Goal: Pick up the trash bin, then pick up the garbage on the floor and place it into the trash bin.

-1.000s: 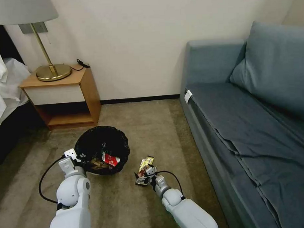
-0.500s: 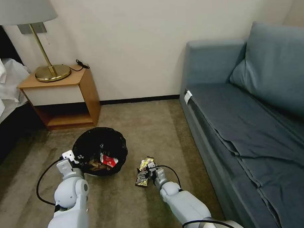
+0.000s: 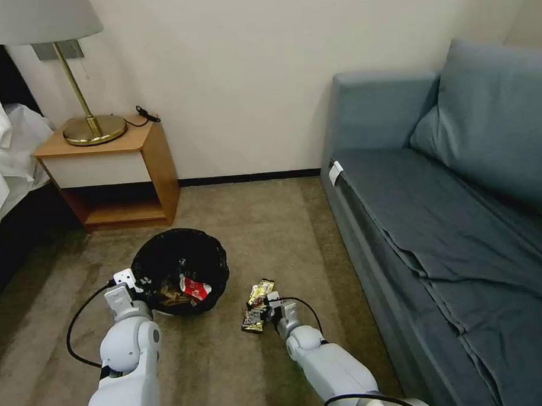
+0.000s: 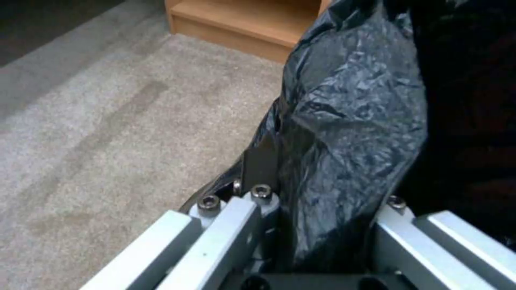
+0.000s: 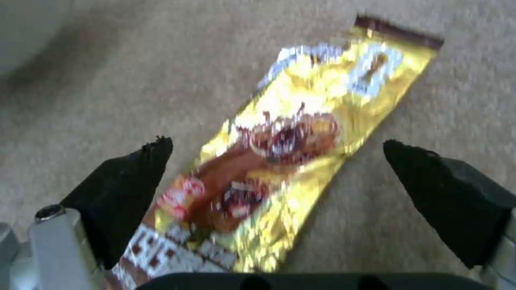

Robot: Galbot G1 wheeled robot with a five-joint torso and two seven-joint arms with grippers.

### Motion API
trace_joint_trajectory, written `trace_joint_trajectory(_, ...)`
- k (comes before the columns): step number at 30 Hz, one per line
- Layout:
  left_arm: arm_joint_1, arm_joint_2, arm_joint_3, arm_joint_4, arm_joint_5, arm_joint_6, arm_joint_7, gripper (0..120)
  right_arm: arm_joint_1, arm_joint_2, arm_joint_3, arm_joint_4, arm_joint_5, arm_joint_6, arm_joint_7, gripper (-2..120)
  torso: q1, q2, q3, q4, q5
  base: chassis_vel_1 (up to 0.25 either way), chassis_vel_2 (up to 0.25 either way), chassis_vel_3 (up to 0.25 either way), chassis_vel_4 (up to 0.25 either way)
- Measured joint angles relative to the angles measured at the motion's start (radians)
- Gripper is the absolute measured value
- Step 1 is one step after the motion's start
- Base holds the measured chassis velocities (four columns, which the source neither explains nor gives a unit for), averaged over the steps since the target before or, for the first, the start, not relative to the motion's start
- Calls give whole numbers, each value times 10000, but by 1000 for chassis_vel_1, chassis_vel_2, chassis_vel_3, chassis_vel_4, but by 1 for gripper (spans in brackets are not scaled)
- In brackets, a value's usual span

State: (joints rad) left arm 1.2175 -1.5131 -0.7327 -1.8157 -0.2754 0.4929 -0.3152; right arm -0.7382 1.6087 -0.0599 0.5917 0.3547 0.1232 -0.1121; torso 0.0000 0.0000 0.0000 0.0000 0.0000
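Left gripper [image 3: 133,285] is clamped on the near-left rim of the trash bin [image 3: 166,254], fingers pinching the crinkly black liner; in the left wrist view the bag fold [image 4: 349,133] runs straight down between the two metal fingers [image 4: 258,161], one outside the rim, the other inside and mostly hidden by plastic. The bin is held up off the carpet [image 3: 260,221] directly ahead of that gripper, and just past the fingertips inside it lie a red-and-white wrapper [image 3: 194,287] and something brown, probably the crumpled paper bag [image 3: 170,296], hard to tell in the dark liner. Beyond the bin, further from the gripper, stands a wooden nightstand [image 3: 113,173] with a brass lamp [image 3: 90,123]. Right gripper [image 3: 264,305] is low over the floor to the right of the bin, spread wide, not gripping anything. The gold-yellow snack wrapper [image 5: 290,149] lies flat on the carpet between the two black fingertips [image 5: 126,177], its length running away from the gripper at a slant, its near end close to one pad. A blue sofa [image 3: 449,220] stands off to the right of that gripper.
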Motion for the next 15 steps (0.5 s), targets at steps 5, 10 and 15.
trace_joint_trajectory(5,33,-4,10,-41,1,0,-7,2,-96,-3,217,-95,-153,-129,-517,100,0,1,0,0,-1,0,0,0,0)
trace_joint_trajectory(10,35,-2,-6,-69,93,-25,-18,2,-262,-3,424,-116,-625,-345,-1095,100,0,1,-1,0,0,0,0,0,0)
trace_joint_trajectory(15,41,2,-16,-96,95,-29,-18,2,-264,-3,547,-238,-889,-313,-1347,100,-1,1,-2,-1,0,0,0,0,0)
